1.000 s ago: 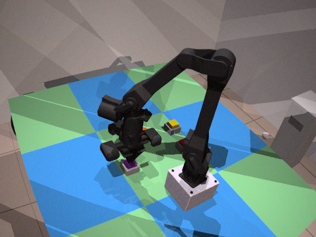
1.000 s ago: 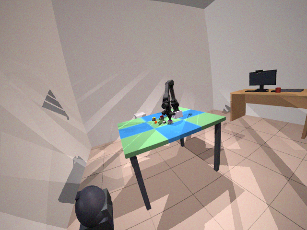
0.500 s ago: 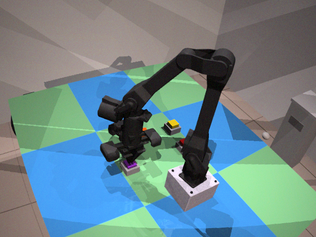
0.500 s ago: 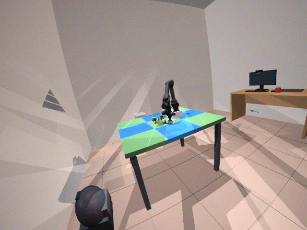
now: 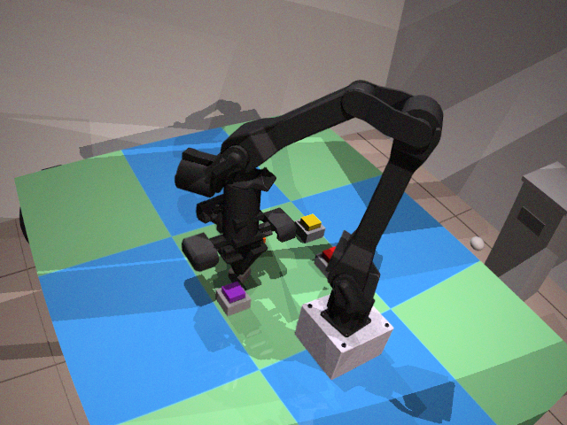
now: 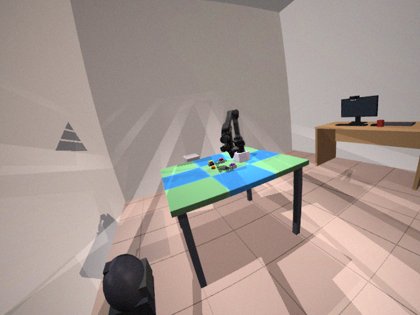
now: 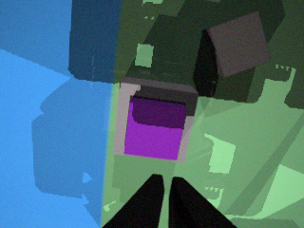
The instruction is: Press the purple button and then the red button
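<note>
The purple button (image 5: 233, 292) (image 6: 232, 165) (image 7: 153, 138) sits on a grey base near the front of the group, its cap standing up. My gripper (image 5: 241, 279) (image 7: 165, 185) is shut and empty. Its tips are above table height, and in the wrist view they appear just below the purple button, not covering it. The red button (image 5: 330, 252) (image 6: 221, 159) is beside the arm's lower part, which partly hides it in the top view. It is outside the wrist view.
A yellow button (image 5: 311, 221) stands beyond the red one. A grey block (image 7: 239, 45) lies close to the purple button. A small orange block (image 6: 212, 167) is mostly hidden behind the gripper in the top view. The arm's pale base block (image 5: 343, 340) is on the near side.
</note>
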Robot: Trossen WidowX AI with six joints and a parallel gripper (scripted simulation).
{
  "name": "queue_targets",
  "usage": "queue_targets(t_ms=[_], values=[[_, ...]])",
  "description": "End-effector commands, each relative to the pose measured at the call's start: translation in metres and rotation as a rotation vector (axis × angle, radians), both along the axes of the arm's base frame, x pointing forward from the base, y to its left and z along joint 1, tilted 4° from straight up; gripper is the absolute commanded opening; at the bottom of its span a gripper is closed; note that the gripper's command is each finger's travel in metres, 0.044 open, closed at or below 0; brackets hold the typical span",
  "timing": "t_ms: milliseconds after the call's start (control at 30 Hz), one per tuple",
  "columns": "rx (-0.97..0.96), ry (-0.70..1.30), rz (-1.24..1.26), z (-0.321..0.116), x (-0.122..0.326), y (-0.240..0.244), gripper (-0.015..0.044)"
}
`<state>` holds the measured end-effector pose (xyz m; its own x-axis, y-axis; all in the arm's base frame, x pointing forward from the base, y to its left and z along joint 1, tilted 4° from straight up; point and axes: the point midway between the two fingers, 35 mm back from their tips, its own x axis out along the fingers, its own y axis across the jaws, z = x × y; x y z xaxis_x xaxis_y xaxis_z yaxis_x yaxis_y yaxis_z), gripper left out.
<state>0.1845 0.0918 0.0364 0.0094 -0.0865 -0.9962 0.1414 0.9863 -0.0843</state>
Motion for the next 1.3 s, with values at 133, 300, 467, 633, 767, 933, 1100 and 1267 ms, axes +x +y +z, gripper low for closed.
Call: queue_targets(t_ms=[133,300,467,633,767,933,1100,1267], values=[[0.021,-0.027,-0.001,0.042,0.002,0.006,0.002],[0.024,-0.025,-0.001,0.045,0.014,-0.028,0.002],[0.025,-0.025,-0.001,0.048,0.021,-0.078,0.002],[0.022,-0.026,-0.001,0.051,0.016,-0.128,0.002],[0.016,-0.027,-0.001,0.054,0.003,-0.165,0.002],[0.005,-0.027,-0.001,0.057,-0.022,-0.207,0.002],[0.001,-0.026,-0.001,0.055,-0.031,-0.219,0.002],[0.001,-0.025,-0.001,-0.001,-0.029,-0.223,0.002]])
